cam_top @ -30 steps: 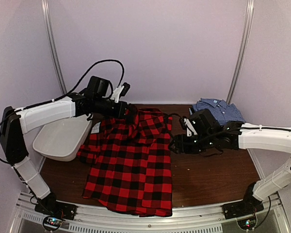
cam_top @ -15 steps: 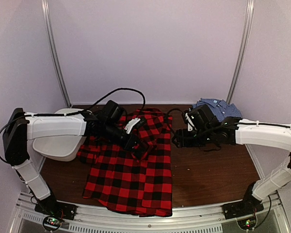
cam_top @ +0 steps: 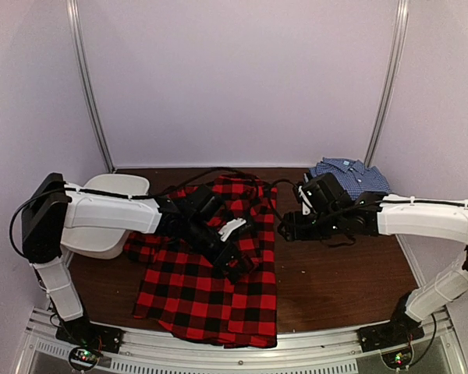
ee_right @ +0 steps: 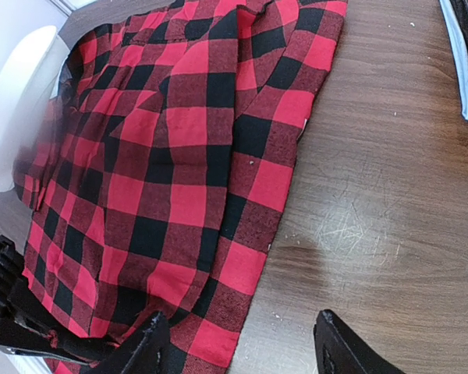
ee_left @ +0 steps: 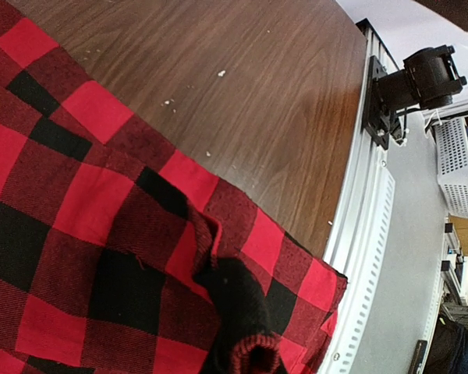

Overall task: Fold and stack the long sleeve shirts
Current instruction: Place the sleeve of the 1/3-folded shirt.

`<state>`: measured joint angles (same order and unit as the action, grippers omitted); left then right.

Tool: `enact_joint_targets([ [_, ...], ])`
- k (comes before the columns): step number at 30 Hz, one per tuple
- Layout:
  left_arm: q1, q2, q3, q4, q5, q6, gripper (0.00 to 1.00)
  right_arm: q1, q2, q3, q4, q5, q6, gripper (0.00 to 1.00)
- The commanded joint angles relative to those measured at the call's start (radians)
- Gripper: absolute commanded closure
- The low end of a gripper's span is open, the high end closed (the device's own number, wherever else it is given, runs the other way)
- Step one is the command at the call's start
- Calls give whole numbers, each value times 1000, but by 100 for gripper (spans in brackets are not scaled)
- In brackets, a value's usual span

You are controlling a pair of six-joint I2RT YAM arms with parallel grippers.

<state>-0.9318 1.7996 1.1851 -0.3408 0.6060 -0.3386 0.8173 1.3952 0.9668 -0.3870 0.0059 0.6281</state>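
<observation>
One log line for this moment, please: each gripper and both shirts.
left gripper: shut on plaid shirt | right gripper: open at its right edge | blue check shirt: folded, far right

left gripper [cam_top: 236,266] drawn nearer across plaid shirt [cam_top: 210,304], pulling cloth

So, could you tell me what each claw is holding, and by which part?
Left claw is shut on a bunched fold of the red plaid shirt; which part is unclear. Right claw is open, holding nothing.
</observation>
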Motion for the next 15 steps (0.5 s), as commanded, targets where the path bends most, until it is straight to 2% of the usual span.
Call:
enact_joint_targets([
  [1, -17, 12, 14, 25, 29, -4, 100, -7, -12, -29, 23, 17, 3, 36],
  [6, -41, 18, 10, 28, 27, -8, 100, -6, -14, -40, 31, 11, 4, 36],
  [11, -67, 41, 14, 35, 32, -13, 93, -6, -11, -43, 38, 9, 6, 36],
  [15, -73, 44, 11, 57, 32, -31, 93, -6, -15, -55, 43, 6, 11, 36],
])
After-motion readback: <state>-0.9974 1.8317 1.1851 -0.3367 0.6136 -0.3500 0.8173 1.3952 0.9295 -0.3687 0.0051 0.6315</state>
